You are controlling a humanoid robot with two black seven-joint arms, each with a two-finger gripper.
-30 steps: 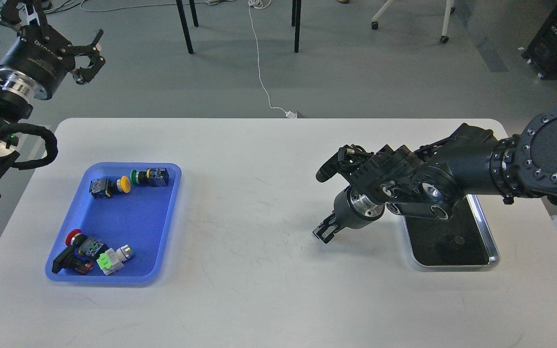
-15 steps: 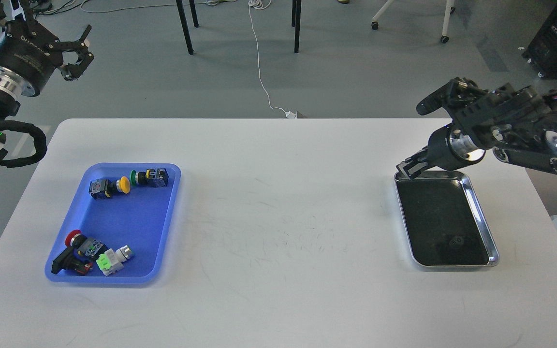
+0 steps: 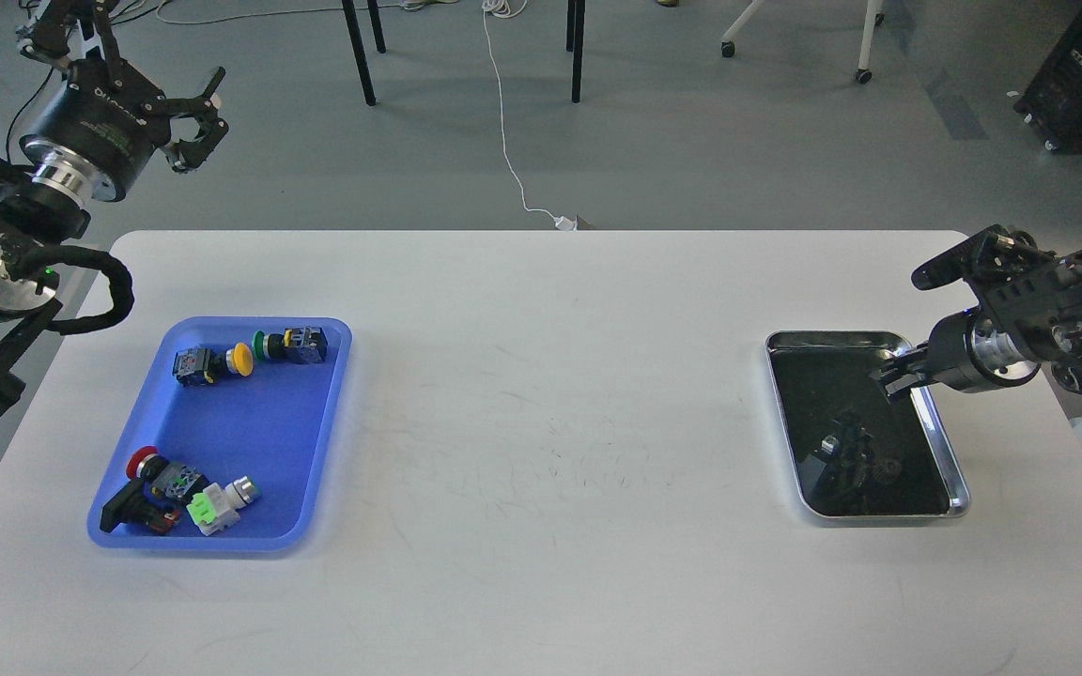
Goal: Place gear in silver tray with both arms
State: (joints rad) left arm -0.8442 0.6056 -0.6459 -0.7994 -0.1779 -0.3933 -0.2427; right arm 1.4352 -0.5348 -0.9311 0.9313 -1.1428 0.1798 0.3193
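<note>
The silver tray (image 3: 958, 488) lies on the right of the white table. A small dark gear (image 3: 890, 467) lies on its dark bottom near the front, beside a reflection of my arm. My right gripper (image 3: 890, 376) comes in from the right and hovers over the tray's far right part, pointing left. It is small and dark, so its fingers cannot be told apart. It holds nothing that I can see. My left gripper (image 3: 198, 127) is raised beyond the table's far left corner, open and empty.
A blue plastic tray (image 3: 250, 422) on the left holds several push buttons and switches. Chair and table legs and a white cable stand on the floor beyond the far table edge. A dark case stands at the far right.
My right arm swung from the table's middle to the right, past the tray's far edge, and now hangs over the tray. My left gripper shifted slightly and stays raised and open.
</note>
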